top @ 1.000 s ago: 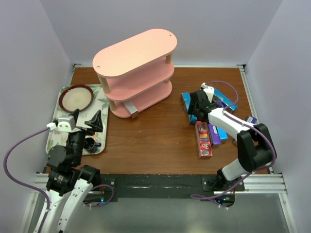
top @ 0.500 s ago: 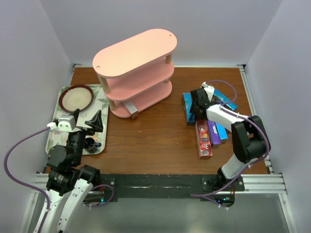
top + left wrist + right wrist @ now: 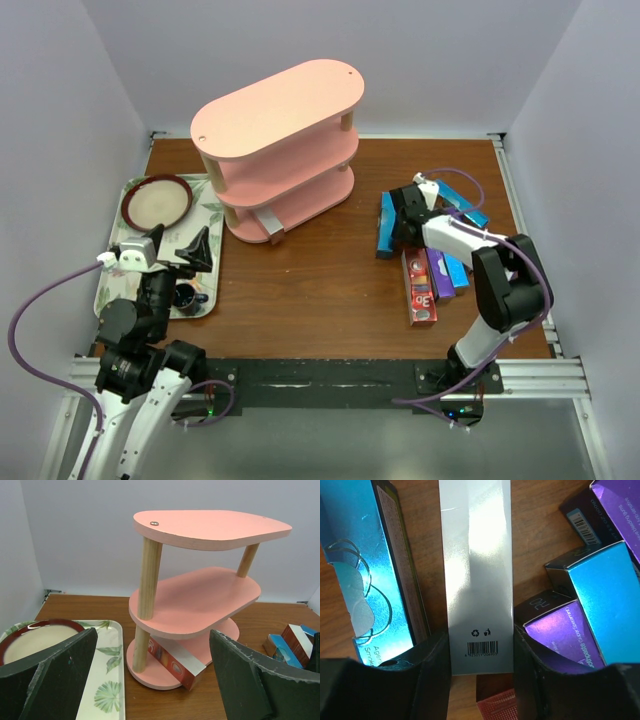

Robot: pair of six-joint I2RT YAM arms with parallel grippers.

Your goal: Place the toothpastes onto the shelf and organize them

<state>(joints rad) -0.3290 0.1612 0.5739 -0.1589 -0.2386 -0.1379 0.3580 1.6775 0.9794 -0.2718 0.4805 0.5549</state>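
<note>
Your right claw (image 3: 480,642) is clamped on the silver-faced toothpaste box (image 3: 477,570), one finger against each long side at its barcode end. The box lies flat in the pile toward the right edge of the bench (image 3: 320,280). Tight quarters: a shiny blue box (image 3: 365,570) lies just left of it, and a purple box (image 3: 560,635) and a plain blue box (image 3: 605,600) crowd the right finger. The shelf (image 3: 280,110) stands at the far middle, well apart, with one red-and-white box (image 3: 175,662) on its bottom tier. Your left claw (image 3: 152,647) is wide open, holding nothing, over the floral tray (image 3: 112,680) at the left edge.
</note>
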